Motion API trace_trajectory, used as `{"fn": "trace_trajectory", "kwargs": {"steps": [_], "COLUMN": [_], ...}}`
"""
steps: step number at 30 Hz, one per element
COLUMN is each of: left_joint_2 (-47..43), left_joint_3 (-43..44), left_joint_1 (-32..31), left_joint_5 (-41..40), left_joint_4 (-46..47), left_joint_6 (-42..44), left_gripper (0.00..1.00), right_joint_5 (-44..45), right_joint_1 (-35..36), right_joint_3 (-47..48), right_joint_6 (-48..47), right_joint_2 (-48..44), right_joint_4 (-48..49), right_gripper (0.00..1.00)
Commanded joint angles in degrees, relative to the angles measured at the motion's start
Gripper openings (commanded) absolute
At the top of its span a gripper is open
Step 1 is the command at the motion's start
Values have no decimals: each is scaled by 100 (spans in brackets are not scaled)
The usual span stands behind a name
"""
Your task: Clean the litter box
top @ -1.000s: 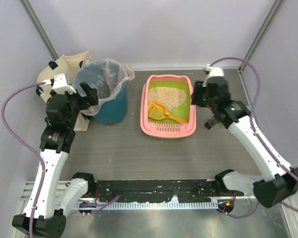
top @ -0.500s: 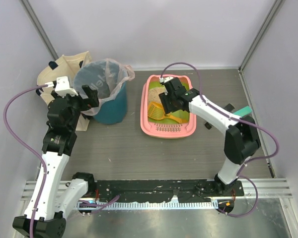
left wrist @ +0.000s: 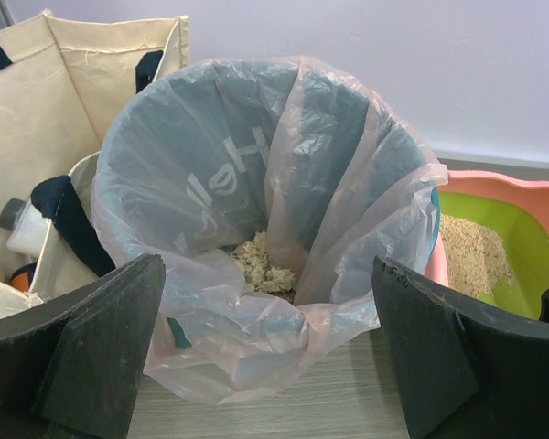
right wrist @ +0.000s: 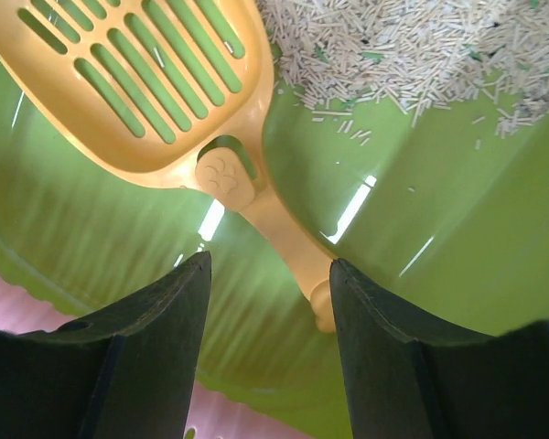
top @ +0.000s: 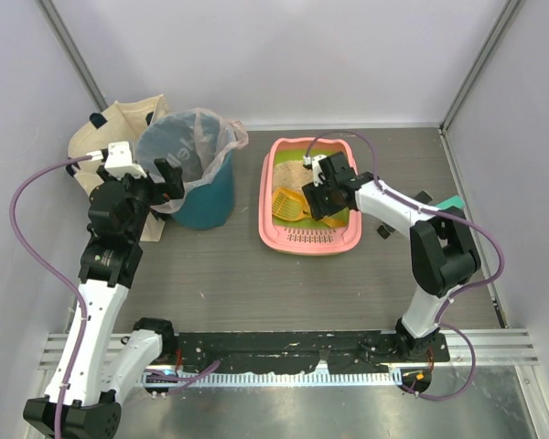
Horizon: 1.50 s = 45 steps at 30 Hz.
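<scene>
The pink litter box [top: 266, 218] with a lime-green floor [right wrist: 439, 183] lies mid-table, its slotted ledge at the near end. Beige litter [top: 297, 174] is heaped at its far end, and it also shows in the right wrist view [right wrist: 412, 46]. An orange slotted scoop [top: 288, 205] lies inside. My right gripper [top: 322, 208] is down in the box, open. Its fingers stand either side of the scoop's handle [right wrist: 288, 238], with a gap on the left side. My left gripper [top: 169, 176] is open and empty at the near rim of the teal bin [top: 201, 197].
The bin's clear bag [left wrist: 265, 183] holds a clump of litter [left wrist: 261, 265]. A beige tote bag [top: 105, 133] stands at the bin's left and shows in the left wrist view [left wrist: 64, 91]. Metal frame posts rise at the back corners.
My right arm swung from outside the box's right side to over it, then dropped in over the scoop's handle. The left arm has barely moved.
</scene>
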Motion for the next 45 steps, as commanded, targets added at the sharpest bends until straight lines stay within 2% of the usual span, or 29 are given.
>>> {"fn": "trace_trajectory", "kwargs": {"steps": [1, 6, 19, 22, 25, 26, 28, 33, 36, 40, 42, 45], "left_joint_2": [-100, -82, -56, -21, 14, 6, 14, 32, 41, 50, 76, 85], "left_joint_3": [-25, -42, -68, -60, -42, -42, -51, -51, -51, -51, -51, -60], "left_joint_1": [-23, -23, -23, -14, -23, -23, -23, -23, -23, -23, -32, -40], "left_joint_5": [-17, 106, 106, 141, 168, 177, 185, 203, 221, 256, 326, 605], "left_joint_4": [373, 425, 408, 399, 381, 373, 373, 373, 381, 373, 381, 399], "left_joint_6": [104, 130, 201, 236, 245, 245, 253, 253, 253, 271, 280, 306], "left_gripper": [100, 100, 100, 100, 100, 100, 100, 100, 100, 99, 100, 100], "right_joint_5": [-77, -305, -604, -595, -552, -525, -455, -402, -253, 134, 457, 486], "right_joint_1": [64, 64, 64, 72, 64, 55, 64, 64, 64, 72, 72, 72], "right_joint_3": [-270, -560, -507, -508, -508, -490, -481, -429, -306, 256, 459, 538], "right_joint_6": [-264, -483, -510, -370, -256, -221, -185, -71, -1, 175, 219, 254], "right_joint_2": [-35, -45, 588, 544, 430, 413, 351, 228, 131, 131, 105, 9], "right_joint_4": [731, 1276, 1575, 1549, 1514, 1470, 1418, 1224, 979, 32, -147, -314], "right_gripper": [60, 60, 55, 46, 32, 24, 17, 10, 2, 1, 1, 1]}}
